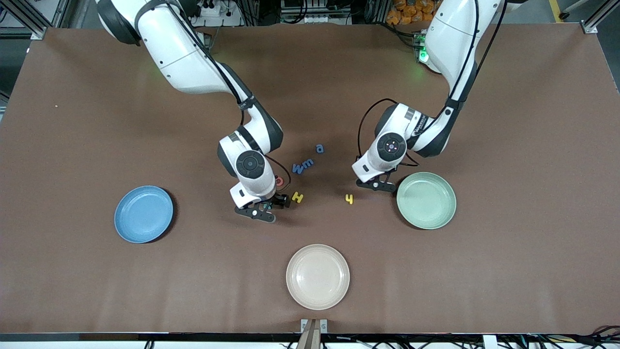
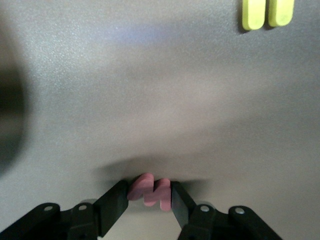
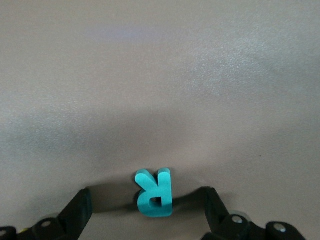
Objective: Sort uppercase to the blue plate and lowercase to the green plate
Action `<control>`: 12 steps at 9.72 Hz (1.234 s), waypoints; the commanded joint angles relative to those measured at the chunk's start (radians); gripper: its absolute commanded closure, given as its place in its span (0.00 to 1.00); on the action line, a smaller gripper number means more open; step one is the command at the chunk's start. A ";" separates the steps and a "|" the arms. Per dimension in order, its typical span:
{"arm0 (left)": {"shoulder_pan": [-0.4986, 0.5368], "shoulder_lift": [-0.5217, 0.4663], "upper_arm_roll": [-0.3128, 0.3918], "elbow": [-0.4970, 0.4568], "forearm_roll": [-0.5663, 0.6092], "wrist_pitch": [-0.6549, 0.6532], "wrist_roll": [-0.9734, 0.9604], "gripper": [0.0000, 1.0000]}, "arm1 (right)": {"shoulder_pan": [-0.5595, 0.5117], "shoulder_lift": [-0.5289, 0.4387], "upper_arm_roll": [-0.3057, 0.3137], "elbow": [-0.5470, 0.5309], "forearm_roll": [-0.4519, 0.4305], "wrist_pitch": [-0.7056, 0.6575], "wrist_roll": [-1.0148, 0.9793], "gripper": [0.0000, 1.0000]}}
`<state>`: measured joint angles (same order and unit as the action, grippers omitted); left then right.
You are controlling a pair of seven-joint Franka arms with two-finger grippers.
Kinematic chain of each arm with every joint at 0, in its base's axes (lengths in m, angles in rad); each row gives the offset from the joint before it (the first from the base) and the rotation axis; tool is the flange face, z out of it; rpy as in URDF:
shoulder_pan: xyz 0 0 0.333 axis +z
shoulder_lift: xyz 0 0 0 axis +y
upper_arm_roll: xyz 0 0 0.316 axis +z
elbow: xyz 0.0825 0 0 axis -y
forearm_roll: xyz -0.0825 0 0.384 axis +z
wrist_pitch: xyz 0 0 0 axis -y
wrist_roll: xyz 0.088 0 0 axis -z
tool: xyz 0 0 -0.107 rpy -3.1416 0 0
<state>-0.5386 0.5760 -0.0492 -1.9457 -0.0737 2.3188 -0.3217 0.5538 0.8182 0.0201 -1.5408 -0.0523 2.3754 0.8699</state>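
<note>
Jaws of the left gripper (image 2: 149, 200) press on both sides of the red w (image 2: 150, 191), which stands on edge between them on the brown surface (image 1: 72, 145), just beside the green plate (image 1: 426, 200) on its side toward the right arm's end. In the left wrist view the fingers (image 2: 112, 207) touch the letter's flanks.

The right gripper (image 3: 147, 210) is low over the teal R (image 3: 155, 192), its jaws wide, with a clear gap on each side of the letter. The R lies flat between them, touching neither finger.

Beside the right gripper sit the yellow H (image 1: 297, 197) and the red Q (image 1: 279, 181), partly hidden by the arm. Farther from the front camera lie the dark blue W (image 1: 299, 168), the blue m (image 1: 308, 163) and the blue a (image 1: 319, 148). The yellow lowercase letter (image 1: 348, 198) lies between the two grippers. The blue plate (image 1: 144, 214) is toward the right arm's end; the cream plate (image 1: 317, 276) is nearest the front camera.
</note>
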 commanded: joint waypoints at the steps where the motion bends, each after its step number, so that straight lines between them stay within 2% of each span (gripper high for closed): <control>1: -0.009 0.008 0.005 -0.010 -0.014 0.017 -0.004 0.65 | -0.012 -0.016 0.014 -0.016 0.017 0.008 -0.019 0.00; 6: -0.001 0.015 0.005 0.028 -0.011 0.008 0.012 0.69 | -0.025 -0.024 0.014 -0.015 0.017 0.008 -0.025 0.00; 9: 0.008 0.007 0.006 0.100 -0.006 -0.109 0.020 0.72 | -0.023 -0.025 0.012 -0.015 0.017 0.008 -0.025 0.00; 12: 0.035 0.002 0.014 0.114 -0.005 -0.145 0.090 0.72 | -0.025 -0.036 0.012 -0.007 0.019 0.008 -0.025 0.00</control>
<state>-0.5283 0.5779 -0.0395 -1.8496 -0.0736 2.2072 -0.2912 0.5412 0.8114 0.0209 -1.5338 -0.0492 2.3862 0.8596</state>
